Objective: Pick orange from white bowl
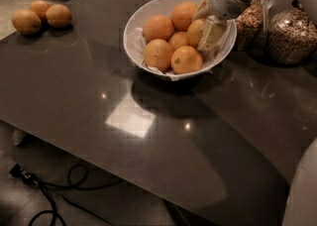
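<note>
Reaching into right side of white bowl (143,17), gripper (212,34) sits among fruit; whether it is apart or closed: cannot tell. Target orange (186,60), with dark speck, lies near-right in bowl, just beside gripper. Advice: grip one fruit only, lift straight up, avoid paper lining (171,75). No readable writing or brand.

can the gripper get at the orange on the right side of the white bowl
Probably yes: the gripper sits inside the white bowl, right against that orange, with nothing over it.
</note>
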{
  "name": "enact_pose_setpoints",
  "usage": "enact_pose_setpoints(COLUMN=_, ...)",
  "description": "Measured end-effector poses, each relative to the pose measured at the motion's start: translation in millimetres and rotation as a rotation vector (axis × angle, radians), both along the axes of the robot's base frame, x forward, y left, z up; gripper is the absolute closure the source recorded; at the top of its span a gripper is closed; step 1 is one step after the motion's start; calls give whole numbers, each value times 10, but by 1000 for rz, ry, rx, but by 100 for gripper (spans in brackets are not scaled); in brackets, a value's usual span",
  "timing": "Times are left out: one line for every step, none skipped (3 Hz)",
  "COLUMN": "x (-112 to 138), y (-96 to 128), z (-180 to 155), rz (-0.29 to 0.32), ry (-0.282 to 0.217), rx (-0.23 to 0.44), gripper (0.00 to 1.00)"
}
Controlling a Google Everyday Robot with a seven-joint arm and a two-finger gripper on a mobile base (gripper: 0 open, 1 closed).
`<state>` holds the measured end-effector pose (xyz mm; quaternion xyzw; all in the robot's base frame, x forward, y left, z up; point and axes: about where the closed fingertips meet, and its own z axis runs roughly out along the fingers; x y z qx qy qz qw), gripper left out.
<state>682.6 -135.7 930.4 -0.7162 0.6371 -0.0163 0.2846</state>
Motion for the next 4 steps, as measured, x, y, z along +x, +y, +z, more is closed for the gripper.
enact_pose_setpoints(x=-59, y=54, z=279, rz=18, ry=-50, rx=36, gripper=100)
enact_pose_setpoints(x=-112, y=112, z=495, rz=28, ry=-75, rx=78, gripper=100)
enact_pose_setpoints(x=-225, y=188, z=614, rz=36, ry=-61, rx=153, gripper=100)
enact_pose_setpoints(x=-433, y=292, z=540, rz=25, ry=33, rx=294, gripper=100)
